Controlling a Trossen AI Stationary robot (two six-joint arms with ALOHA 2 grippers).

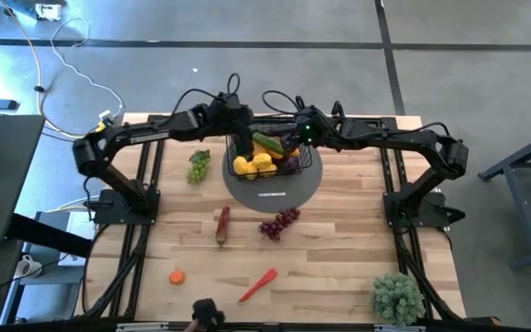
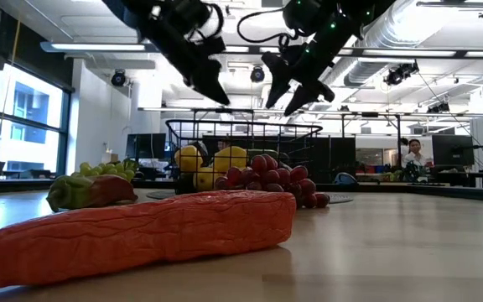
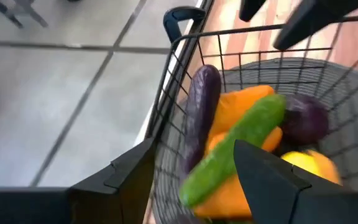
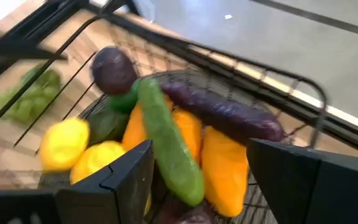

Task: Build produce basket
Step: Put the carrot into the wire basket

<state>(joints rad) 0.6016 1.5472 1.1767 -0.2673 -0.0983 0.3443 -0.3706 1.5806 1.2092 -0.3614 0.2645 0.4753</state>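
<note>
Both arms meet over the far middle of the table. The left pincer hangs above the left rim of the basket, its two dark, angular fingers parted about halfway with nothing between them. The right pincer hovers over the basket's right side, its fingers likewise spread partway and empty. In the low view both pincers hang clear above the basket's top edge.

The basket is a black wire grid with thin rods and an open rectangular top, standing on a round grey mat of woven look. Inside lies a heap of smooth, glossy toy produce: a long green cucumber lies slantwise on top, a slim dark purple eggplant lies beside it, orange peppers sit under them, a round dark purple piece sits at one end, and yellow lemons sit at the near corner. What lies at the bottom of the heap is hidden.

Outside the basket, green grapes lie to its left on the pale, striped wood. Knobbly purple grapes lie just in front of the mat. A red and green oblong piece lies nearer the left, too small to name. Toward the front edge are a small orange round thing and a ridged red chilli. A bushy green plant stands at the front right corner.
</note>
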